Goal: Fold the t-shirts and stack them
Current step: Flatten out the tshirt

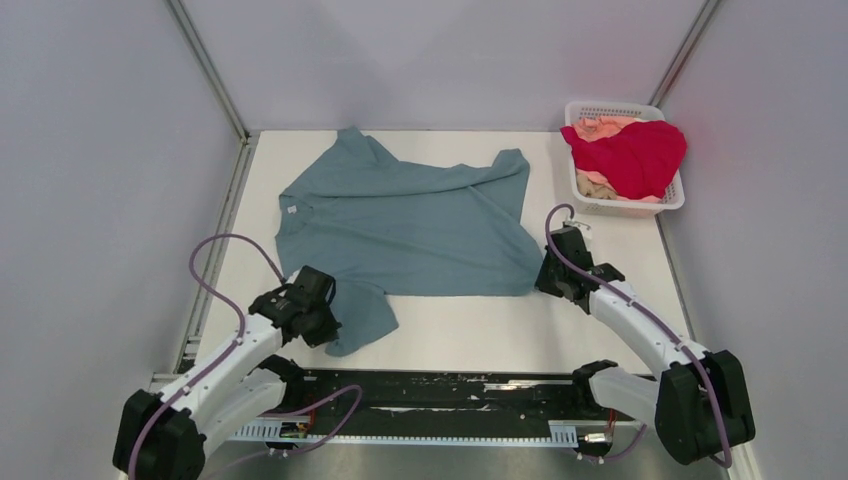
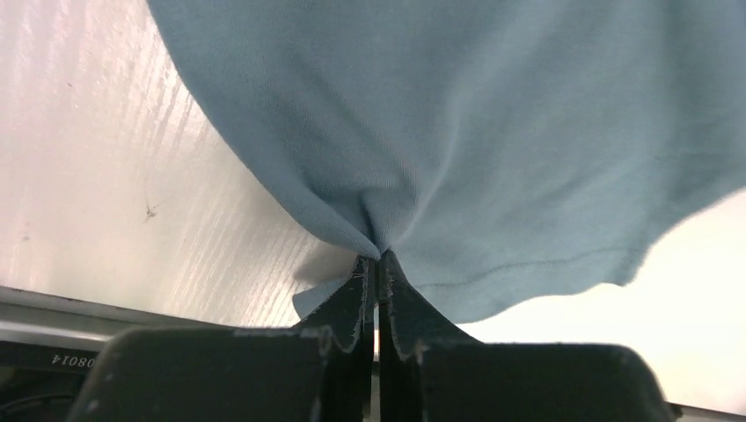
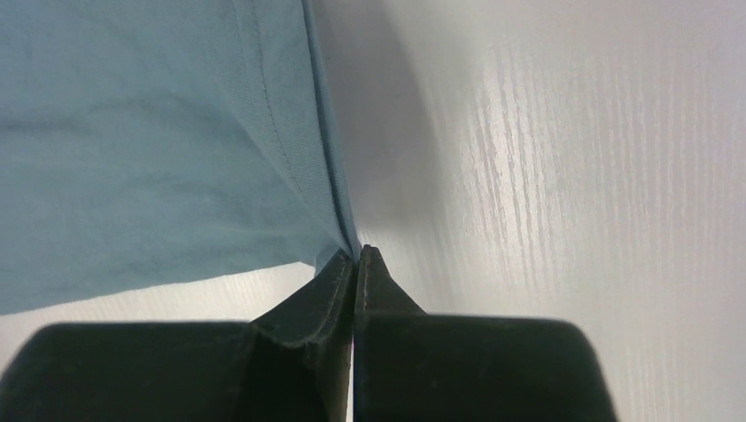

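From above, the teal shirt (image 1: 410, 225) lies spread on the table (image 1: 480, 330). The red shirt (image 1: 635, 155) and peach shirt (image 1: 600, 128) sit in the basket (image 1: 672, 203), far right.

Left wrist: my left gripper (image 2: 378, 264) is pinched tight on a bunch of sleeve.

Right wrist: my right gripper (image 3: 356, 262) is clamped on the hem corner. I'd lift both together, keep the edge taut and fold evenly.

Left gripper (image 2: 378, 257) and right gripper (image 3: 358, 253) both sit low, reaching forward — jaws pinched tight on the teal t-shirt (image 1: 420, 220).

Plain teal shirt (image 1: 410, 225); crimson shirt (image 1: 635, 155); white basket (image 1: 640, 208).
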Tool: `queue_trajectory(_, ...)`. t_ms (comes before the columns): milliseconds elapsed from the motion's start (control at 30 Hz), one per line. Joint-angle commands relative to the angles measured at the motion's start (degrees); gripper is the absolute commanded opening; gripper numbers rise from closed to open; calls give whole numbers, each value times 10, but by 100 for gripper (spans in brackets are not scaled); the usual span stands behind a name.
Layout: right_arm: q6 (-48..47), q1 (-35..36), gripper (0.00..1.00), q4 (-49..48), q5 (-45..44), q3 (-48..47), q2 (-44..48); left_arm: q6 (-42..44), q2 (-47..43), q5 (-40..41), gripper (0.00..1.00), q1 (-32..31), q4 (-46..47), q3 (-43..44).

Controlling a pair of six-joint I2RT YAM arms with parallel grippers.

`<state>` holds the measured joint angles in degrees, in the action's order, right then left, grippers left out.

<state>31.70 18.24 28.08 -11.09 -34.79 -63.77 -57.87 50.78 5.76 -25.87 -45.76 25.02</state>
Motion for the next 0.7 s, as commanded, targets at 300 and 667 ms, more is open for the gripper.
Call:
queue_trajectory(300,-25,-2,2,188,65,-80,149,18,-219,47,0,-3,-23,81)
queue_trajectory(667,-9,-1,0,-9,13,-278,140,187,-213,170,0,-3,190,310)
